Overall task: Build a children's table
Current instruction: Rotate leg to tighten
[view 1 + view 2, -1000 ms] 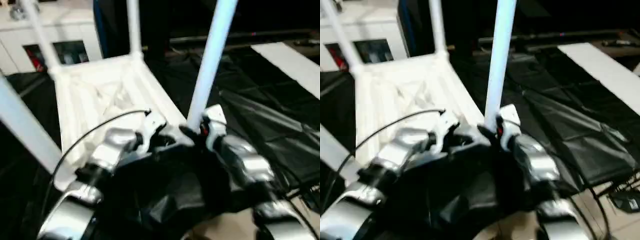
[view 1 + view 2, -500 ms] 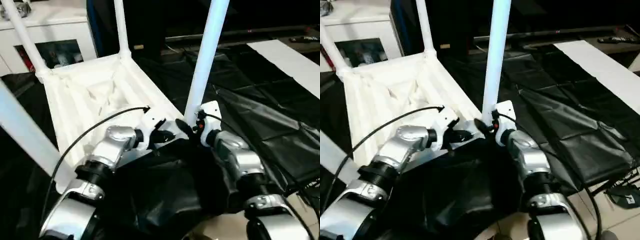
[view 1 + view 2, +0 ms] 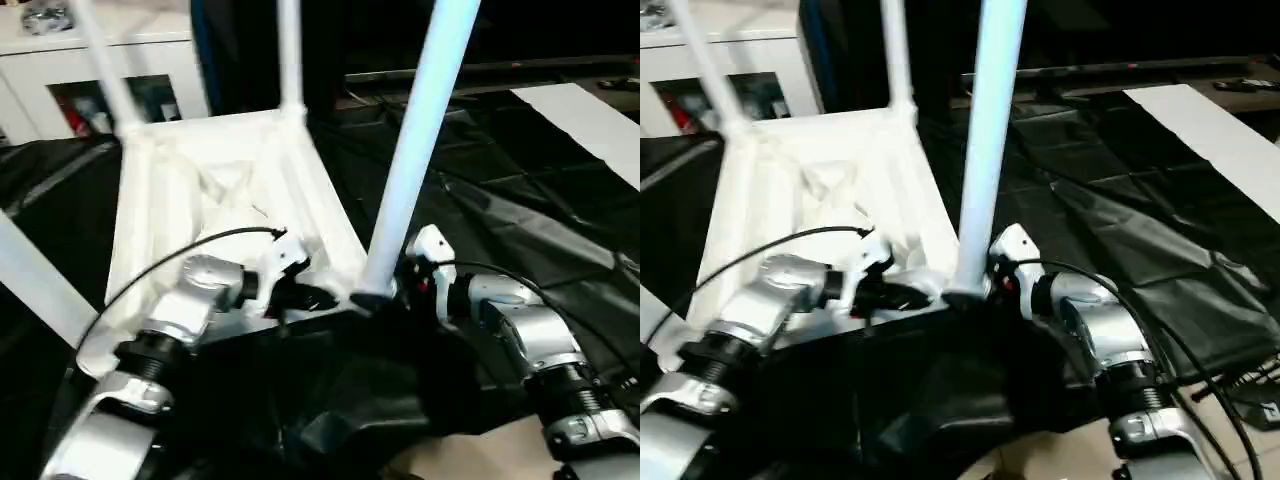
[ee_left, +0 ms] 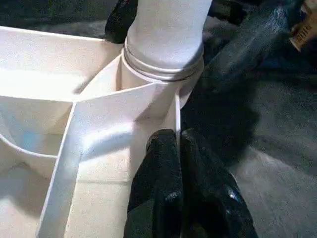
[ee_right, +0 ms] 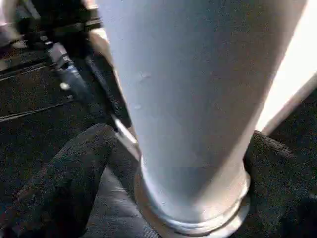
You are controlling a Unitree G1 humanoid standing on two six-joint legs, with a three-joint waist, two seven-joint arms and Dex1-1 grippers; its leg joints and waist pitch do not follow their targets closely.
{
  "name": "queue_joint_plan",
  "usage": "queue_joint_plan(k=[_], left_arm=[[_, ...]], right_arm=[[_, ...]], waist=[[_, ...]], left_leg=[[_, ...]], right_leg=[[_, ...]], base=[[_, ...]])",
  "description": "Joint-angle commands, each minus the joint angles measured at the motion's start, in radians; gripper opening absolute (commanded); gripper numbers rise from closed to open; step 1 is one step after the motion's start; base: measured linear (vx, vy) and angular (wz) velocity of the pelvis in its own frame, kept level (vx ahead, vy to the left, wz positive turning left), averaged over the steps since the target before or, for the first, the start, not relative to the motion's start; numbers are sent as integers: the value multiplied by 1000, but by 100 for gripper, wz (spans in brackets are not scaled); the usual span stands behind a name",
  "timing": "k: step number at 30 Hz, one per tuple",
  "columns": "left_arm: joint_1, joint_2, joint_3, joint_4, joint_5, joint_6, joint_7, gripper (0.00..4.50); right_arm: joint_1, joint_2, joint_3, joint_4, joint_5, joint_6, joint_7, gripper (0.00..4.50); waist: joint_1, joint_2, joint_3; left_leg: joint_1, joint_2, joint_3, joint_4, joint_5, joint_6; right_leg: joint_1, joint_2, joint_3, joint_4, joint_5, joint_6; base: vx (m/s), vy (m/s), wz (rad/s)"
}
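- No brand, label or writing can be read anywhere.
- The tabletop (image 3: 215,215) lies upside down on black sheeting (image 3: 520,190), its ribbed white plastic underside facing up, in the left middle of the scene.
- Four white tapered tube legs stand up from its round corner sockets; all are cut off by the picture edges.
- The near-right leg (image 3: 415,150) is smooth and bluish-white; a ringed collar seats it in the near-right corner socket (image 4: 163,69).
- The far-right leg (image 3: 291,50) and far-left leg (image 3: 105,65) rise at the far corners; the near-left leg (image 3: 35,275) slants off the left edge.
- The left gripper (image 4: 179,144) has its two black fingers closed on the tabletop's thin rim wall, pinching it just beside the near-right socket.
- The right gripper (image 5: 173,163) straddles the base of the near-right leg with its textured black fingers (image 5: 69,168) spread wide on either side, released from it.
- A white cabinet (image 3: 60,85) with glass doors stands at the far left; its contents are too blurred to name.
- A white board (image 3: 590,115) lies at the far right.
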Motion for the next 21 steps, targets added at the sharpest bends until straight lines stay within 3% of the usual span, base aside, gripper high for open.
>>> queue_joint_plan(k=[1, 3, 14, 21], left_arm=[[-14, -6, -18, -70, -34, -7, -62, 0], [-12, -4, -18, -71, -34, -7, -64, 0], [4, -3, -21, -86, -38, -8, -60, 0], [-28, -65, 13, -33, -16, -19, 101, 0]], right_arm=[[15, -1, 24, -30, 8, 20, 31, 409], [16, -1, 24, -30, 7, 21, 30, 409], [29, 7, 34, -47, 15, 39, 21, 306], [19, 74, 3, 14, -22, 19, -139, 264]], waist=[[-1, 2, -66], [2, 1, -66], [5, 1, -66], [1, -5, -63]], left_leg=[[31, 88, -42, -80, -147, 57], [31, 87, -41, -80, -145, 55], [30, 86, -43, -80, -152, 41], [30, 84, -45, -83, -194, 15]], right_leg=[[39, -66, 44, -61, -94, -274], [39, -67, 44, -61, -89, -277], [41, -68, 44, -62, -102, -269], [38, -71, 47, -72, -178, -253]], base=[[0, 0, 0], [0, 0, 0], [0, 0, 0], [0, 0, 0]])
